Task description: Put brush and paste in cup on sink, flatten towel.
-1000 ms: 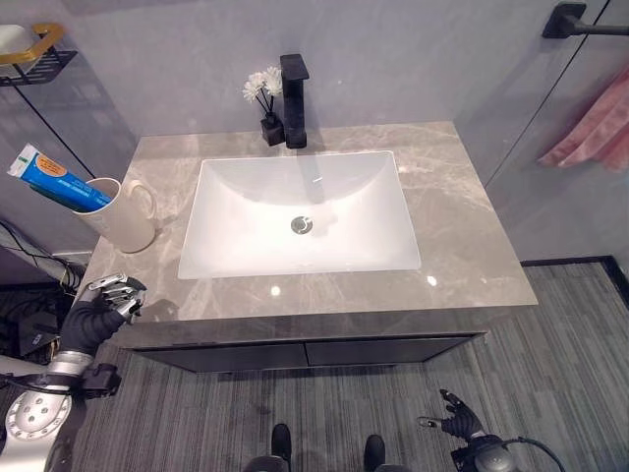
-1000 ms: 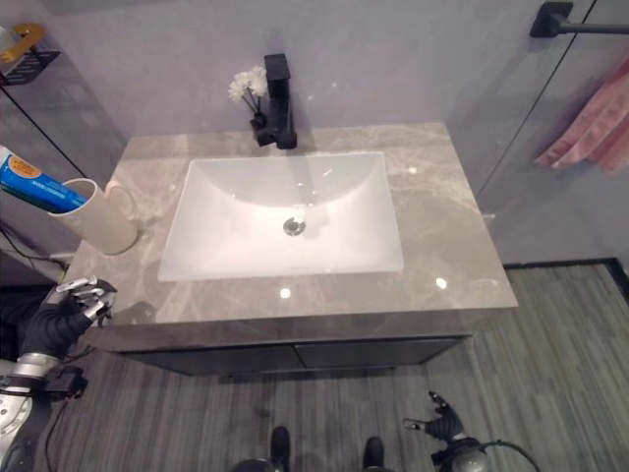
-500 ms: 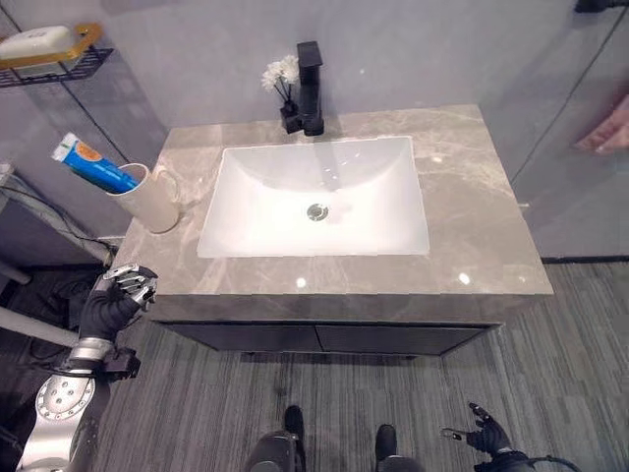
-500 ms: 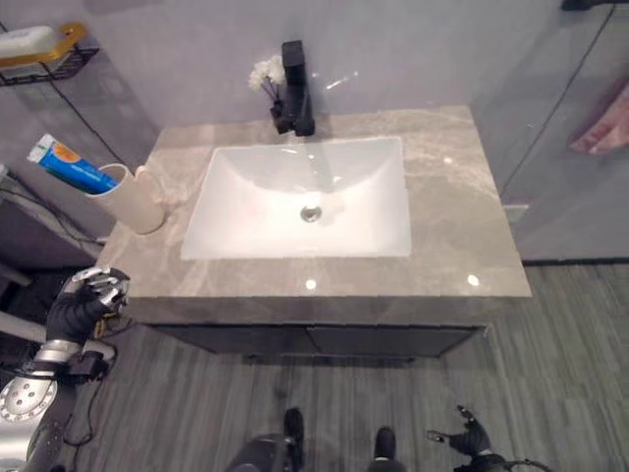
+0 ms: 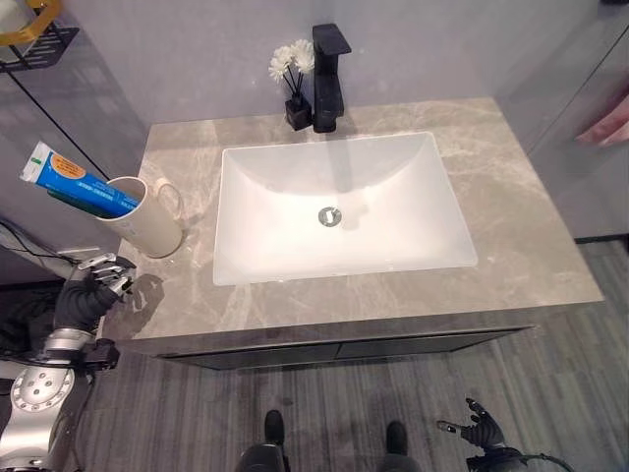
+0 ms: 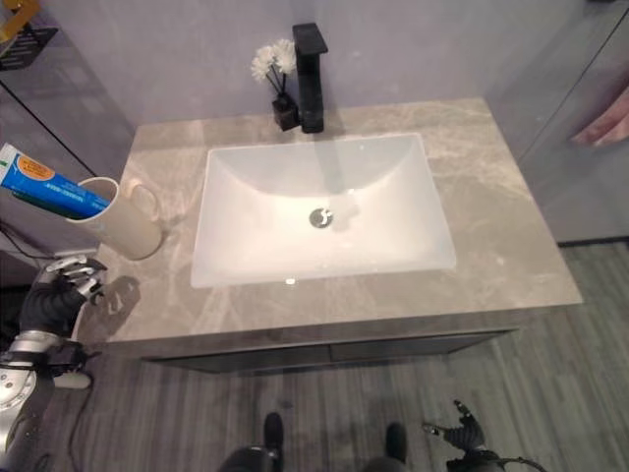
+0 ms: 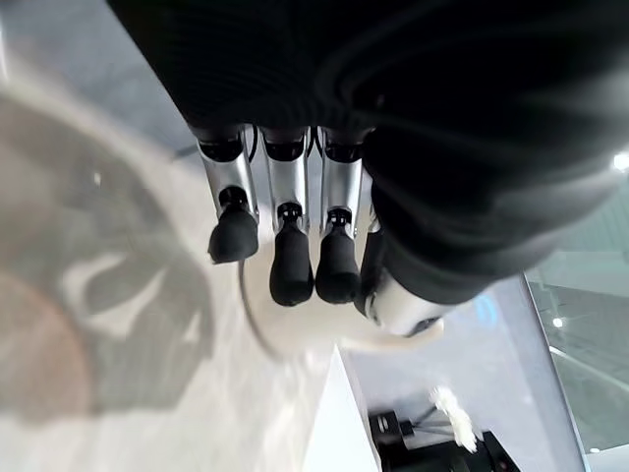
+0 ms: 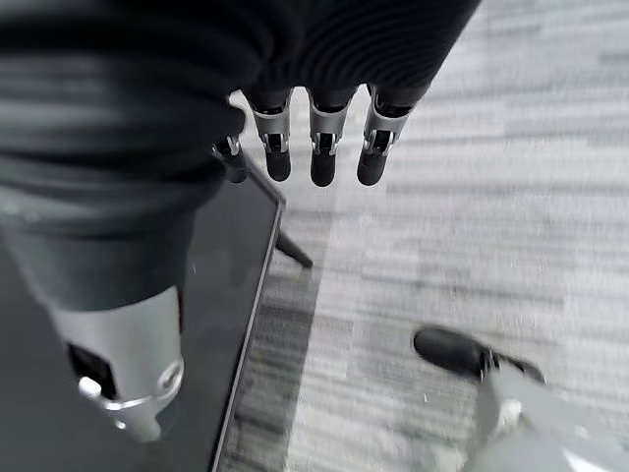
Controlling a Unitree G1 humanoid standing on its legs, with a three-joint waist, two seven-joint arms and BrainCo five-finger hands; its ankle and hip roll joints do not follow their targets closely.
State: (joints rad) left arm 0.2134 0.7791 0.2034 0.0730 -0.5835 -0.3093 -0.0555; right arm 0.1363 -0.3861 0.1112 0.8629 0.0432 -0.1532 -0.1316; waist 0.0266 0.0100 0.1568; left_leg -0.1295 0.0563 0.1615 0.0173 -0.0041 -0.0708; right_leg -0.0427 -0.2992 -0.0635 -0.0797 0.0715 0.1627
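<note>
Grey veined stone formed the bench around a glossy white rectangular basin, and at the left of the frame a smooth cream cup with a loop handle stood upright holding a blue paste tube that leaned out toward the upper left. The left hand, fingers loosely curled on nothing, hovered at the bench's lower-left edge just below the cup, apart from it. The right hand hung relaxed and spread over the grey planked floor at the lower right, while a pink towel showed at the right edge.

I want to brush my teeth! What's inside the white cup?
A blue toothpaste tube pokes out of the cup, leaning over its rim away from the sink. The tube's lower end is hidden inside. A dark green brush handle is visible along the tube's lower side.
</note>
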